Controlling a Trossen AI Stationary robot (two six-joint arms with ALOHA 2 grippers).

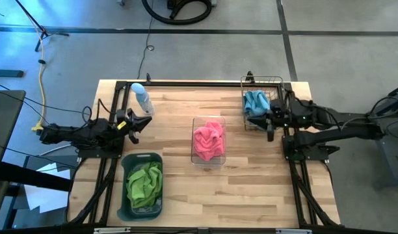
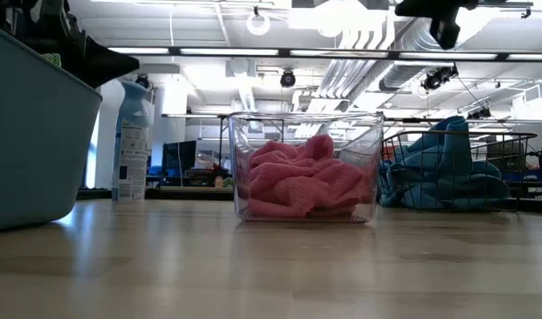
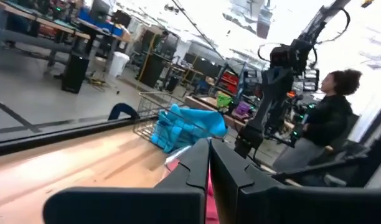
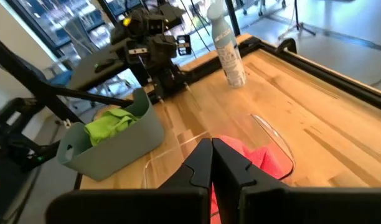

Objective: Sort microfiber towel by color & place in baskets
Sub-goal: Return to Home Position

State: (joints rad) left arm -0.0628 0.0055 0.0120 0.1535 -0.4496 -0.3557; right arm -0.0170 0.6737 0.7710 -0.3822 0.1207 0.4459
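A pale wood table holds three baskets of fuzzy towels.
Soft green towels sit bunched in the dark plastic tub by the left edge. Pink towels fill the clear bin in the middle, and blue towels the wire basket at the right. Bare wood lies between them. The left gripper hangs near a bottle, the right gripper beside the wire basket; both have fingers pressed together.
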